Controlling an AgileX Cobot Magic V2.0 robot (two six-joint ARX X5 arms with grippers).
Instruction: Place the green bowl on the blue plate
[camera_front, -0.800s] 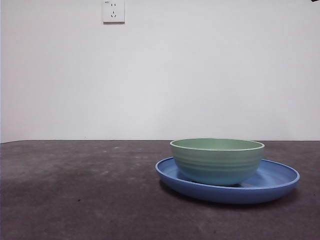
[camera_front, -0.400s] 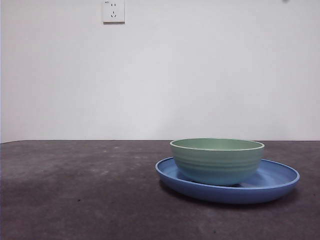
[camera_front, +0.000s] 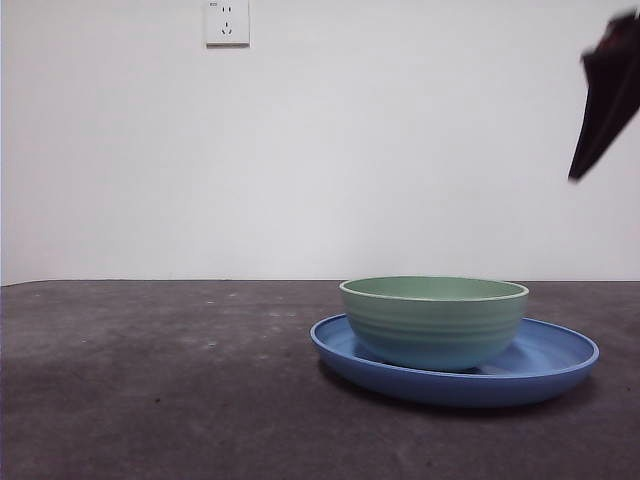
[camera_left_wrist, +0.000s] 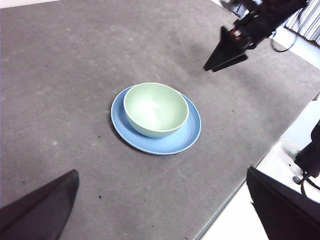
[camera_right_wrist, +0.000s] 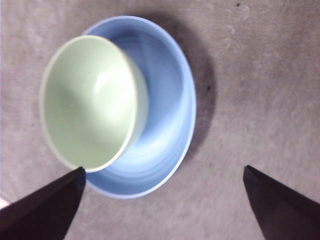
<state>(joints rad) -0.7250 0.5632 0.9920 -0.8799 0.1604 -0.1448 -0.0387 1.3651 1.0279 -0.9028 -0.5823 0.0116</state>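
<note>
While the green bowl (camera_front: 435, 320) is sitting upright, off-centre in the blue plate (camera_front: 555, 362) on the dark table (camera_front: 150, 380), we are seeing its glossy mint wall ridged, rim paler | right gripper (camera_right_wrist: 162, 200) is hovering above, jaws wide, empty | left gripper (camera_left_wrist: 162, 205) is hanging farther off, jaws wide, empty | wall socket (camera_front: 227, 22) writing is reading too small

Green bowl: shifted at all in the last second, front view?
No. The green bowl sits at the same spot on the blue plate, unchanged against the wall socket. Only the right gripper has entered top right.
</note>
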